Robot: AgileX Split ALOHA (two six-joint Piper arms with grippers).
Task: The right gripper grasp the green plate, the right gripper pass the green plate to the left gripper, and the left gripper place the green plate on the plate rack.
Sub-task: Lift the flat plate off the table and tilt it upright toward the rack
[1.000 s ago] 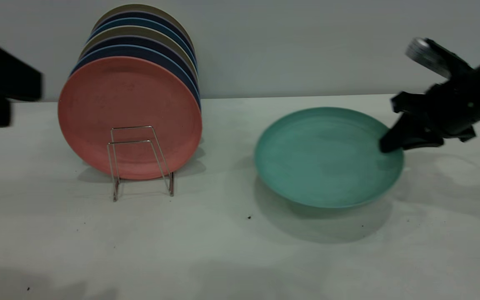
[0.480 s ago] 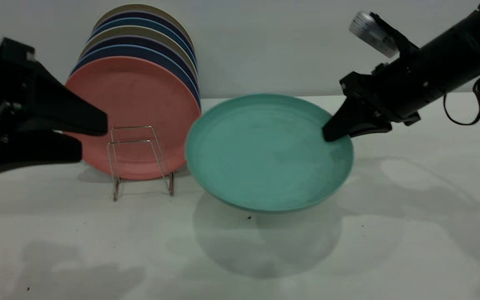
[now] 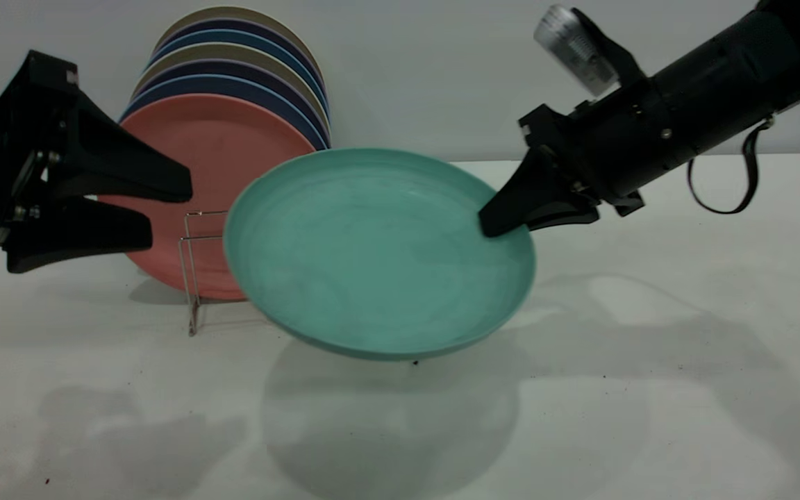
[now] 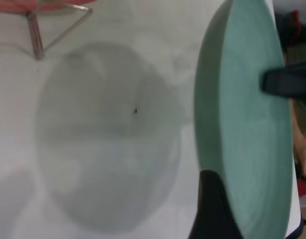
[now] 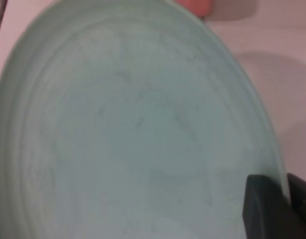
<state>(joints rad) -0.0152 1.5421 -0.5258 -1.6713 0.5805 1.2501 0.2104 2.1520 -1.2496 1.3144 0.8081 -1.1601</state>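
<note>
The green plate (image 3: pixel 379 253) hangs tilted in the air above the table, in front of the plate rack (image 3: pixel 192 278). My right gripper (image 3: pixel 501 223) is shut on the plate's right rim; in the right wrist view its fingers (image 5: pixel 264 209) pinch the rim of the plate (image 5: pixel 138 129). My left gripper (image 3: pixel 169 214) is open at the left, level with the plate's left rim and a short gap from it. In the left wrist view one of its fingers (image 4: pixel 212 211) sits beside the plate's edge (image 4: pixel 242 139). The plate hides the rack's right side.
A salmon-pink plate (image 3: pixel 192 149) leans in the rack, with several dark blue and olive plates (image 3: pixel 233 69) stacked behind it. The white table (image 3: pixel 650 361) stretches to the front and right. A grey wall stands behind.
My right gripper lifted the green plate off the table and carried it left toward the rack. My left gripper came in from the left edge, open, and sank slightly.
</note>
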